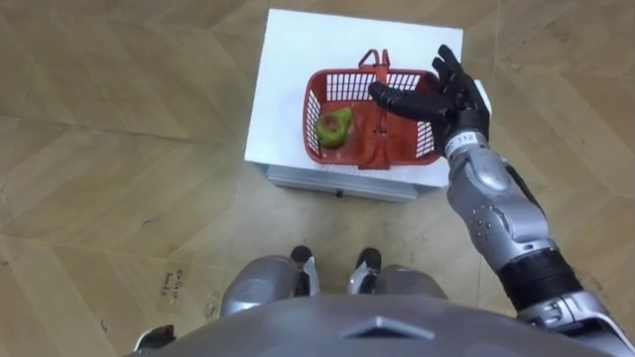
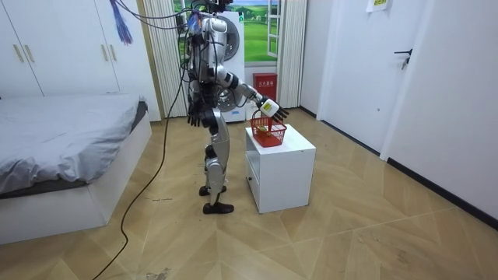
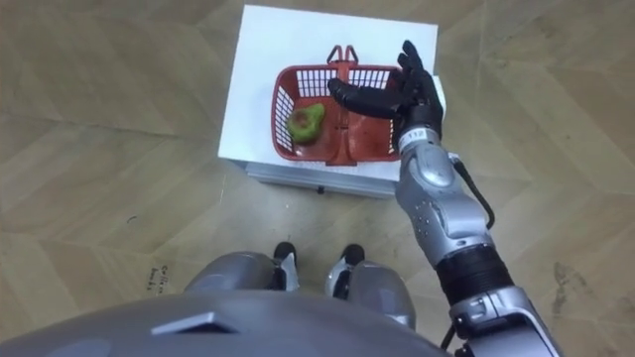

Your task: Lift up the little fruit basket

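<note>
From the frame's lower right the silver right forearm reaches up to the black right hand [image 1: 448, 99]. Its fingers [image 1: 407, 102] are straight and spread, grasping nothing, and hover over the right half of the red plastic lattice basket [image 1: 314, 107] at upper centre. Inside the basket lies a green-red fruit [image 1: 333, 126]. The basket sits on a white boxy desk [image 1: 298, 45]. In the room view the left hand [image 2: 198, 117] hangs by the hip, its grasp too small to judge.

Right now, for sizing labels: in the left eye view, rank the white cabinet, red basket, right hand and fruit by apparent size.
white cabinet
red basket
right hand, nearer the camera, so unsure
fruit
</note>
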You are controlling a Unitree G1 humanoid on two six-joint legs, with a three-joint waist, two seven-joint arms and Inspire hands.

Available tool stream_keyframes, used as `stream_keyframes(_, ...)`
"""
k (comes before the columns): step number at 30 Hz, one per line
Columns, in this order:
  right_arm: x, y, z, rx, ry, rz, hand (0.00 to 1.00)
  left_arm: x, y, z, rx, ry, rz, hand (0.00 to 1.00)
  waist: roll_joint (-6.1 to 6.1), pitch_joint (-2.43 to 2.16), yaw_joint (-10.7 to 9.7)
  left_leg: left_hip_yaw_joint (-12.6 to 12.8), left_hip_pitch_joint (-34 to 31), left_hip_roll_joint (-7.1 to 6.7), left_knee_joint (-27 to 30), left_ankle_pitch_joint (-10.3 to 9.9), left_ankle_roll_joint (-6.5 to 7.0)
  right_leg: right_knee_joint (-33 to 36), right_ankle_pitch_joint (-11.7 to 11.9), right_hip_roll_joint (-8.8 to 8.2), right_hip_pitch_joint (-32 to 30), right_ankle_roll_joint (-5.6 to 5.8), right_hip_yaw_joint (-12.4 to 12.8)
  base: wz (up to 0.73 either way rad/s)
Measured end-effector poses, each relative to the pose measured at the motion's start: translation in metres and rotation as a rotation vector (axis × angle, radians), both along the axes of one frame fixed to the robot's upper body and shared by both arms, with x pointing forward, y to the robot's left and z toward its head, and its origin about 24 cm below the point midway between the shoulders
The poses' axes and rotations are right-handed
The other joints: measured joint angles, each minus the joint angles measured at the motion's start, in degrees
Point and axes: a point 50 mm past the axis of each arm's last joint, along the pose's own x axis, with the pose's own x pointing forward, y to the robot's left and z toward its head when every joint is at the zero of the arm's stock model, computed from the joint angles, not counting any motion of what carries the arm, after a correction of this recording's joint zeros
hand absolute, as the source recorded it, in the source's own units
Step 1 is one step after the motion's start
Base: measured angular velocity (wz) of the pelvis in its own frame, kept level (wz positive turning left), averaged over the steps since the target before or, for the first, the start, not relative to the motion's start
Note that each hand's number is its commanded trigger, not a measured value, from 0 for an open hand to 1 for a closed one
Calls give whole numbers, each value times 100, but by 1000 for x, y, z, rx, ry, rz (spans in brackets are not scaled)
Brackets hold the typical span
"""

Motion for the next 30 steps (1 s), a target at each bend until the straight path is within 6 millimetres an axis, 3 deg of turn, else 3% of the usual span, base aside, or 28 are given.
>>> stream_keyframes(10, -5, -11, 5, -30, -20, -104, 0, 4, 0, 0, -1, -31, 4, 0, -55, 12, -163, 54, 243, -3, -81, -3, 2, -87, -14, 13, 215, 11, 68, -3)
stream_keyframes(19, -19, -44, 6, -361, -84, -260, 0, 12, 1, 1, 22, -85, 2, 0, -89, -4, -300, 145, 760, 20, -397, -7, -2, -326, 2, 71, 655, 23, 150, -5)
stream_keyframes(21, -31, -51, -6, -420, -41, -280, 0, 13, 2, 2, 35, -94, -2, 0, -97, -20, -321, 144, 856, 27, -432, -18, -16, -331, 0, 86, 728, 26, 153, -2)
stream_keyframes(24, -59, -68, -39, -484, 140, -307, 0, 15, 3, 2, 40, -116, 14, 0, -96, -22, -345, 162, 1039, 42, -525, -25, -22, -337, -8, 104, 862, 38, 225, -6)
stream_keyframes(30, -135, -100, -91, -573, 534, -376, 0, 14, 8, 4, 67, -141, 74, 0, -75, -26, -456, 254, 1235, 31, -590, -61, -13, -422, -34, 114, 1063, 55, 315, -8)
